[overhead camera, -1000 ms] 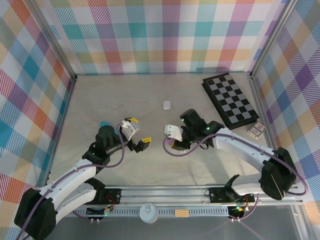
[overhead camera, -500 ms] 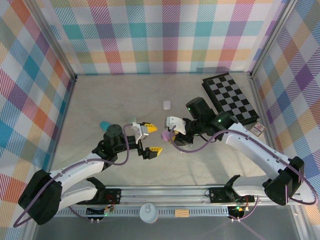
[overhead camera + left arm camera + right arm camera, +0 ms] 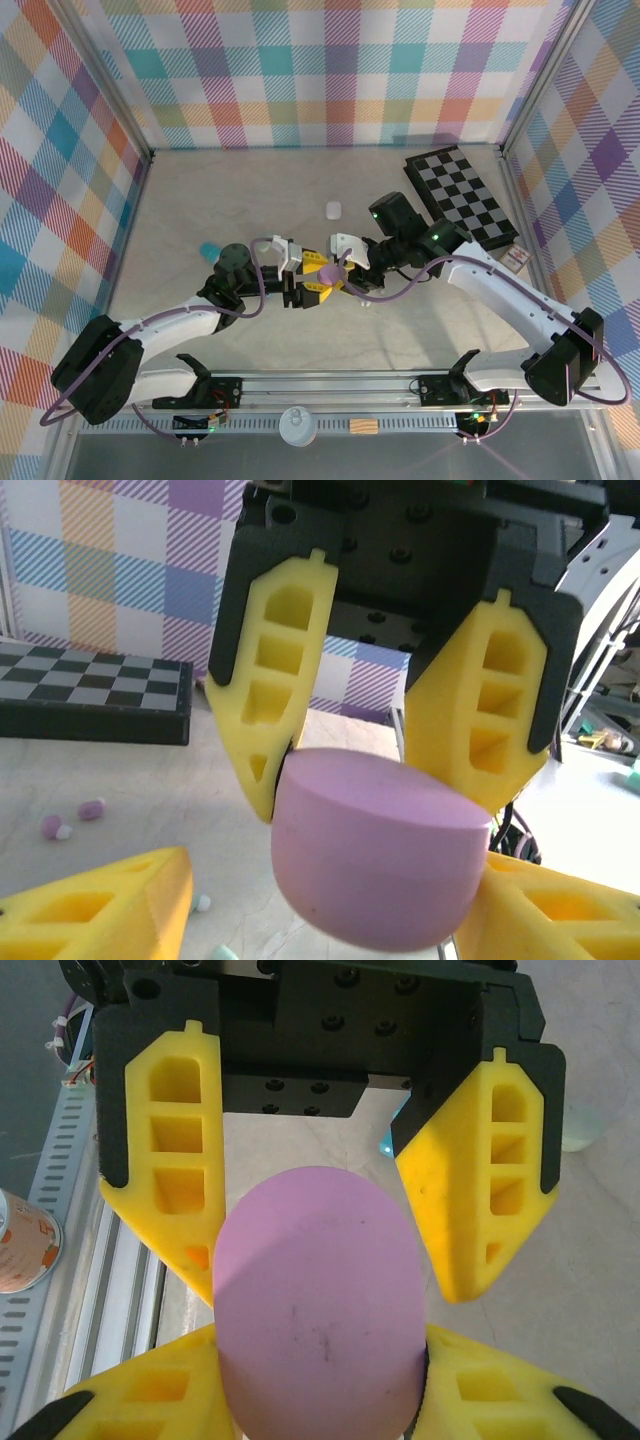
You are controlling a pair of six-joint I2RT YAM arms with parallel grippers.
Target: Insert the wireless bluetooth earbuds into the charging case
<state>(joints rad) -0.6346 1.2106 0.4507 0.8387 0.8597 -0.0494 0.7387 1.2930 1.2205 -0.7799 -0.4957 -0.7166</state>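
Note:
A purple pebble-shaped charging case (image 3: pixel 326 270) hangs above the table's middle, with my right gripper (image 3: pixel 340 268) shut on it from the right. In the right wrist view my own yellow fingers (image 3: pixel 150 1390) press both sides of the case (image 3: pixel 315 1290). My left gripper (image 3: pixel 318 277) comes in from the left and stands open, its jaws straddling the case (image 3: pixel 380 850). One left finger (image 3: pixel 100 905) is still apart from it. Two purple earbuds (image 3: pixel 70 820) lie on the table below, with a white-tipped one (image 3: pixel 203 903) closer in.
A folded checkerboard (image 3: pixel 465 200) lies at the back right, with a small card box (image 3: pixel 513 260) beside it. A white case (image 3: pixel 333 209) sits behind the grippers. A teal cylinder (image 3: pixel 207 249) stands to the left. Plaid walls enclose the table.
My left gripper has swung right to the case and its jaws have narrowed around it. The right gripper has carried the case slightly left to meet it.

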